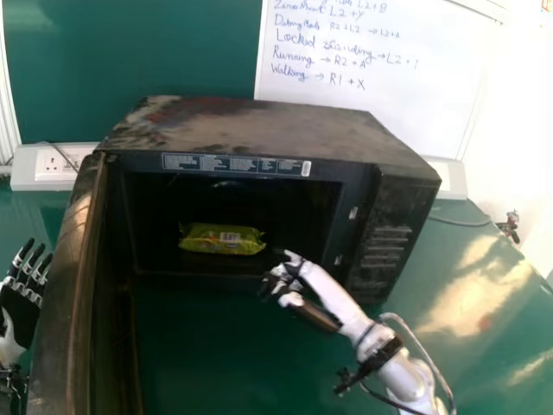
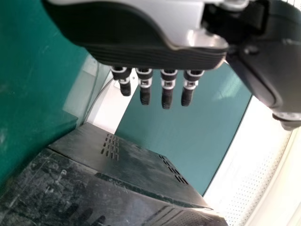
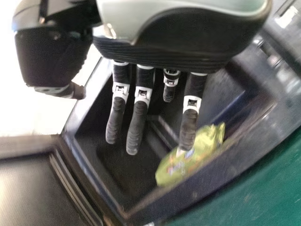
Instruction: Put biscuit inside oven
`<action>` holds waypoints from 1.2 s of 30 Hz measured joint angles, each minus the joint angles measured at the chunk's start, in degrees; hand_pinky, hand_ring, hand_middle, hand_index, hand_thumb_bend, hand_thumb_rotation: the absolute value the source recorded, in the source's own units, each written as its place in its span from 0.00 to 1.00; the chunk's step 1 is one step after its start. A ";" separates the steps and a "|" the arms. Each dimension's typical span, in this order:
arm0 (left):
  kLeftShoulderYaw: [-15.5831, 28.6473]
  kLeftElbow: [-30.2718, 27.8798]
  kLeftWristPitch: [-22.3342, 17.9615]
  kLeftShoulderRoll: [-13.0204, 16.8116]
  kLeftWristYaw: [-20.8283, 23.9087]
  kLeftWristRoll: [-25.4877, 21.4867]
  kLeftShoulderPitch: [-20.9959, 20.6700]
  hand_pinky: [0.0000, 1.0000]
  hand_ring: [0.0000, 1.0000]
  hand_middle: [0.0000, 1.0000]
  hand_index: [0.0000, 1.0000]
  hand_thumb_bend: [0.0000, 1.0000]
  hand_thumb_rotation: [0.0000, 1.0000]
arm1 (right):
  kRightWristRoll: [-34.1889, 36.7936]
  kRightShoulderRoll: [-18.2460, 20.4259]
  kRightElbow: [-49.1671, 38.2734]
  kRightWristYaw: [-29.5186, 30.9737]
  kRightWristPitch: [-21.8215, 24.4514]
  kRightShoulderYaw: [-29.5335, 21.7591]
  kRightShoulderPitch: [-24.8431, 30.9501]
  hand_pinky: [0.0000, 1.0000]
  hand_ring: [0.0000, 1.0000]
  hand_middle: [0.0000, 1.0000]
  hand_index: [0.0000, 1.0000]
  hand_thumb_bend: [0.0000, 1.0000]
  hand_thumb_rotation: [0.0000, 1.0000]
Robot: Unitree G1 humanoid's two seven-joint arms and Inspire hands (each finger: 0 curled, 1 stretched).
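Observation:
My right hand (image 1: 285, 275) is at the front opening of the black oven (image 1: 259, 130), just right of and in front of the biscuit packet (image 1: 222, 239). The green-yellow packet lies inside the oven cavity, near its front. In the right wrist view my right hand (image 3: 136, 117) has its fingers extended, one overlapping the packet (image 3: 190, 155); whether they touch I cannot tell. No fingers are curled round it. At the far left, outside the oven door, my left hand (image 1: 22, 294) stays with straight fingers; the left wrist view shows this hand (image 2: 168, 89) beside the oven (image 2: 117, 174).
The oven door (image 1: 73, 285) stands wide open at the left, between my left hand and the cavity. A whiteboard (image 1: 371, 86) stands behind the oven. Power sockets (image 1: 56, 164) are at the back left, and a cable (image 1: 458, 221) runs on the right.

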 measured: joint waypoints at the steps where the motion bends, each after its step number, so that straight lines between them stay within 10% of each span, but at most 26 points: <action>1: 0.00 0.01 0.00 0.02 -0.01 0.00 0.01 0.00 0.67 0.75 0.92 0.05 0.20 | 0.81 0.16 0.68 -0.23 -0.73 -1.07 0.09 0.29 0.34 0.43 0.49 0.52 0.15; 21: 0.32 2.51 -0.58 0.76 -1.57 -0.15 -1.03 0.00 0.67 0.75 0.94 0.01 0.28 | 5.55 8.69 15.83 -15.71 -6.81 -14.00 1.87 0.31 0.35 0.45 0.48 0.52 0.15; 23: 0.61 3.22 -0.66 1.05 -1.65 -0.28 -1.31 0.00 0.68 0.75 0.94 0.03 0.33 | 6.98 9.34 18.94 -16.37 -8.40 -15.20 1.60 0.29 0.34 0.43 0.48 0.52 0.15; 27: 1.28 3.91 0.34 1.58 -2.06 -2.19 -1.65 0.00 0.70 0.77 0.97 0.04 0.78 | 11.93 11.07 27.60 -15.76 -12.78 -17.65 -0.67 0.28 0.33 0.41 0.49 0.51 0.16; 36: 2.24 2.51 1.73 1.99 -2.37 -3.89 -1.39 0.00 0.72 0.80 0.99 0.07 0.77 | 13.36 11.71 43.52 -18.95 -19.21 -21.23 -9.29 0.26 0.30 0.38 0.49 0.51 0.18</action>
